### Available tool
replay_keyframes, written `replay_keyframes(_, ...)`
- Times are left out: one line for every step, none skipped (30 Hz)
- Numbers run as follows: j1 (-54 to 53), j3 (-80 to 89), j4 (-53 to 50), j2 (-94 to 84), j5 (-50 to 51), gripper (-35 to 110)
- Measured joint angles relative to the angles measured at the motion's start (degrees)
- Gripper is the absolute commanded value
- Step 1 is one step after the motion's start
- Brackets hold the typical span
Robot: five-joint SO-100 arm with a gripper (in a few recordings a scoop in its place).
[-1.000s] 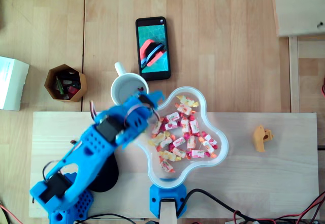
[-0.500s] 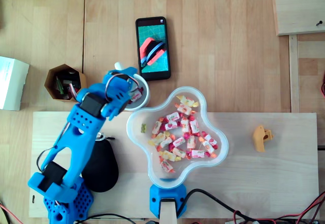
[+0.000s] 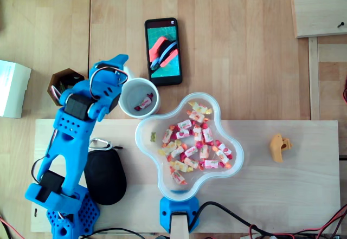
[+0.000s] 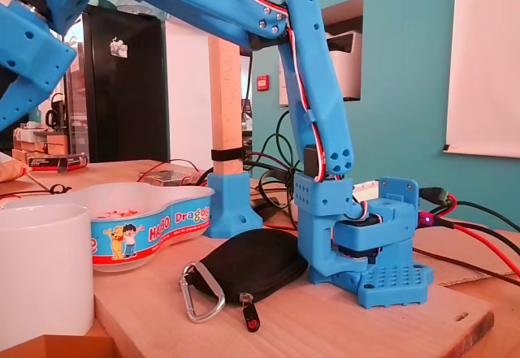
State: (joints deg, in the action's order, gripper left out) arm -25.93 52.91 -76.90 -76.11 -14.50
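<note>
Because the white mug (image 3: 133, 89) stands upright with its open top facing up, the one wrapped sweet (image 3: 143, 102) inside it lies on the bottom and has nowhere to roll. In the overhead view the mug sits on the surface (image 3: 244, 44) at the top left edge of the big bowl (image 3: 162, 180), so close that the two rims seem to touch. I think they are put side by side so the way from one to the other is short. The blue pincer (image 3: 115, 68) hangs by the mug's upper left side, at the rim and not over the middle. Nothing can be seen in its grip, but I cannot tell how far apart its fingers are, since the camera looks down on its back. The bowl is shaped like a clover and holds a heap of wrapped sweets (image 3: 196, 141), and its tall wall (image 4: 154, 232) keeps them all in one place. It rests partly on a wooden board (image 3: 287, 195), where the arm's base (image 4: 366, 236) is also fixed, which likely keeps the arm steady. A black pouch (image 4: 252, 265) lies flat beside the base, low enough for the arm to pass above it. A phone (image 3: 162, 51) lies flat near the mug, a pot of pens (image 3: 64, 84) stands partly under the arm, and a small orange thing (image 3: 280, 147) sits well apart at the right.
</note>
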Motion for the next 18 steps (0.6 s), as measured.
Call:
replay_keyframes(-1.1, 0.0, -0.2, 0.0, 0.0, 21)
replay_keyframes(-2.5, 0.0, -0.4, 0.0, 0.0, 21)
replay_keyframes(-3.5, 0.0, -1.1, 0.0, -0.8, 21)
replay_keyframes(-4.7, 0.0, -2.4, -0.1, -2.7, 21)
replay_keyframes(-5.6, 0.0, -3.8, -0.1, -4.6, 21)
replay_keyframes(-6.7, 0.0, -4.0, -0.1, -6.6, 21)
replay_keyframes(-7.6, -0.5, -4.7, -0.1, -8.0, 21)
replay_keyframes(-8.5, -1.2, -6.2, -0.1, -9.5, 21)
replay_keyframes(-9.5, -1.7, -7.1, -0.2, -11.3, 21)
replay_keyframes(-10.5, -2.0, -7.8, -0.2, -13.4, 21)
replay_keyframes(-11.6, -2.1, -9.0, -0.2, -15.0, 21)
replay_keyframes(-12.5, -2.1, -9.9, -0.2, -16.1, 20)
replay_keyframes(-13.5, -2.5, -11.3, -0.2, -17.6, 20)
replay_keyframes(-14.5, -2.8, -11.9, -0.2, -19.1, 20)
replay_keyframes(-15.5, -3.0, -12.4, -0.2, -20.2, 20)
replay_keyframes(-16.4, -3.1, -12.7, -0.2, -21.5, 20)
replay_keyframes(-17.5, -3.1, -13.3, -0.2, -23.0, 20)
replay_keyframes(-18.7, -3.1, -13.6, -0.2, -24.6, 20)
